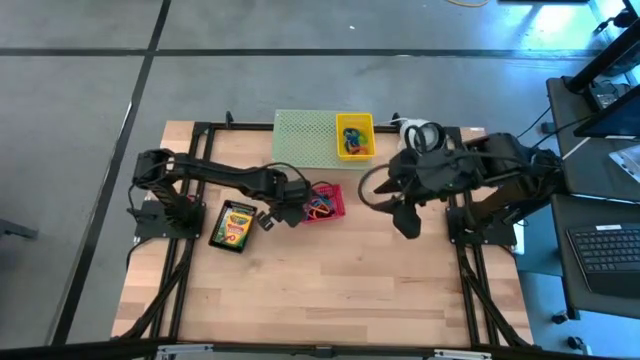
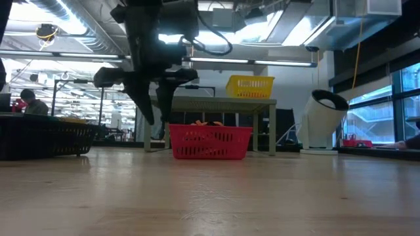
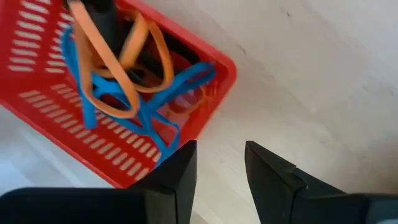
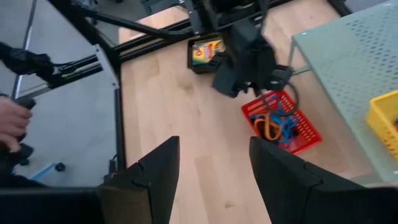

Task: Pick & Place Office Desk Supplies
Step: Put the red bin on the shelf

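Note:
A red basket (image 1: 326,203) stands on the table, with blue and orange rubber bands (image 3: 118,74) in it. My left gripper (image 3: 221,174) hangs open just left of it (image 2: 154,108), pointing steeply down at bare table beside the basket's corner, and touches nothing. A crayon box (image 1: 233,224) lies in a black tray at the left. My right gripper (image 4: 214,174) is open with nothing between its fingers, raised above the table's right part (image 1: 405,222). A yellow basket (image 1: 354,135) sits on the pale green mesh stand (image 1: 305,135).
A white round device (image 2: 321,121) stands at the far right by the stand. A person's hand (image 4: 12,127) shows beyond the table's near edge. Bare wood lies across the near half of the table (image 1: 330,290).

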Robot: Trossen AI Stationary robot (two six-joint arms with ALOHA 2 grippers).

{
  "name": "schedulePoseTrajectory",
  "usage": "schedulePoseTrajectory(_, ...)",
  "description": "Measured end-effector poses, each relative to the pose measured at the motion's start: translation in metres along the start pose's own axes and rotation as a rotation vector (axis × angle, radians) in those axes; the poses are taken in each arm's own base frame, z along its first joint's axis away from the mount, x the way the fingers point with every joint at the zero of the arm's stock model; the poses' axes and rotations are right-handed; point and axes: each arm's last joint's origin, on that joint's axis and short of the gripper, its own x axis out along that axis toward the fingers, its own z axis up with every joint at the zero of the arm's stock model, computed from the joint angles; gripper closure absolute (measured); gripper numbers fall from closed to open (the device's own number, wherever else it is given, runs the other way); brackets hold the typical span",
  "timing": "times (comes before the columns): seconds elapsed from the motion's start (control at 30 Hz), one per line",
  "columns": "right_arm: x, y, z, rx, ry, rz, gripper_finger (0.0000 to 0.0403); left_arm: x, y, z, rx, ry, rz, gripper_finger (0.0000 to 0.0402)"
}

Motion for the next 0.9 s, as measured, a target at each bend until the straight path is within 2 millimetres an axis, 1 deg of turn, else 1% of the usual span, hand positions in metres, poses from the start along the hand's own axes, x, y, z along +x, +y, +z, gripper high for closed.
schedulePoseTrajectory(0.2, -0.002, 0.007, -0.004, 0.005, -0.004, 0.002, 0.0207, 0.0, 0.001, 0.001, 0.017, -0.014, 0.013, 0.0271)
schedulePoseTrajectory(0.33, -0.002, 0.008, -0.005, 0.003, -0.003, 0.005, 0.0207, 0.0, 0.005, 0.002, 0.015, -0.056, 0.027, 0.0271)
schedulePoseTrajectory(0.4, -0.002, 0.008, -0.005, 0.003, -0.003, 0.005, 0.0207, 0.003, 0.007, 0.002, 0.018, -0.065, 0.026, 0.0269)
schedulePoseTrajectory(0.57, -0.002, 0.008, -0.005, 0.003, -0.004, 0.006, 0.0207, 0.02, 0.008, 0.0, 0.097, -0.025, -0.006, 0.0254)
schedulePoseTrajectory(0.7, -0.002, 0.008, -0.005, 0.003, -0.004, 0.006, 0.0207, 0.037, 0.01, 0.001, 0.132, 0.046, 0.02, 0.0243)
schedulePoseTrajectory(0.8, -0.002, 0.008, -0.005, 0.006, -0.005, 0.006, 0.0207, 0.049, 0.011, 0.002, 0.136, 0.101, 0.039, 0.0242)
schedulePoseTrajectory(0.9, -0.002, 0.008, -0.005, 0.015, 0.0, 0.013, 0.0207, 0.06, 0.008, 0.003, 0.144, 0.116, 0.01, 0.025)
